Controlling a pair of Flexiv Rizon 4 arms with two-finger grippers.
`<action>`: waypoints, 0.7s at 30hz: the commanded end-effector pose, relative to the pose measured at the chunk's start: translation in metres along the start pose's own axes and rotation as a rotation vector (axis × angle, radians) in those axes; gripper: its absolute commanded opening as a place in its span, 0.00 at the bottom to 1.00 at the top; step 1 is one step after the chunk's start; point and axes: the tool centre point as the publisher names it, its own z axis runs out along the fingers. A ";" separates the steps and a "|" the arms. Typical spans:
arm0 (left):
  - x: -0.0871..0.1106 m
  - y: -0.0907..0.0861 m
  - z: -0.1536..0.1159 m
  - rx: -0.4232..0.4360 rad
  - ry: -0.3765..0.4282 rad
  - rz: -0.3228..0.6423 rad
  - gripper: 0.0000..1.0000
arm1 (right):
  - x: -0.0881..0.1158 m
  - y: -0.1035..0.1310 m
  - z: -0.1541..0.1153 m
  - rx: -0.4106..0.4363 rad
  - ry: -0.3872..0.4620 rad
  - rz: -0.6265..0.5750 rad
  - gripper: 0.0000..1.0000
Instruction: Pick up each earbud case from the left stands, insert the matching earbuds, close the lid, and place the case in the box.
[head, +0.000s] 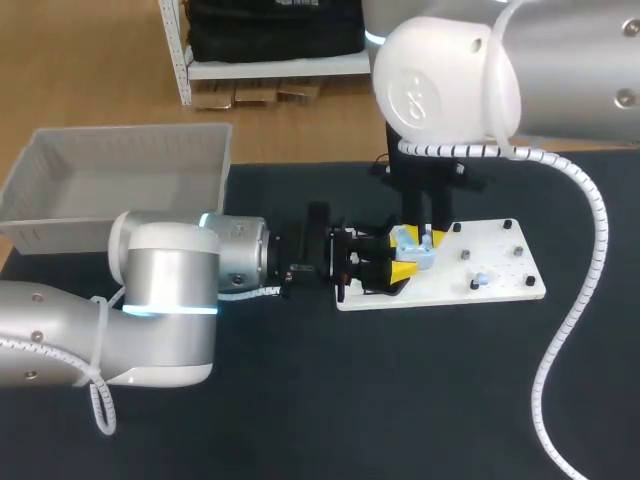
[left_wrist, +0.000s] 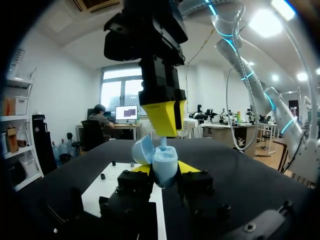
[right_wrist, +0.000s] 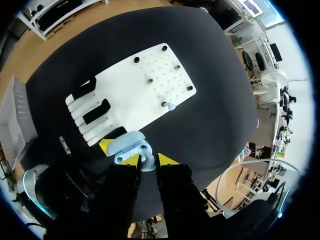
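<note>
My left gripper (left_wrist: 165, 171) is shut on a light-blue earbud case (left_wrist: 165, 164), whose lid (left_wrist: 142, 150) stands open. It holds the case just above the left part of the white board (head: 500, 262). My right gripper (right_wrist: 147, 160) comes down from above, shut on a light-blue earbud (right_wrist: 147, 162) that sits at the open case's (right_wrist: 128, 143) mouth. In the head view the case (head: 413, 243) lies between the left gripper's yellow tips (head: 398, 268), with the right gripper (head: 428, 236) over it. A second earbud (head: 480, 280) rests on a peg of the board.
A grey box (head: 120, 185) stands at the table's back left. Black stands (right_wrist: 97, 111) and several small pegs (right_wrist: 150, 80) sit on the white board (right_wrist: 150, 100). The table (head: 400, 400) around it is dark.
</note>
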 end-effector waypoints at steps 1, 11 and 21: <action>0.000 0.001 0.000 0.001 0.003 -0.001 0.00 | -0.002 0.002 0.000 0.005 0.004 -0.001 0.00; 0.000 0.001 0.000 0.001 0.003 -0.001 0.00 | -0.002 0.001 0.003 0.011 0.010 -0.003 0.00; 0.000 0.001 0.000 0.001 0.003 -0.001 0.00 | -0.002 0.002 0.003 0.017 0.011 -0.004 0.00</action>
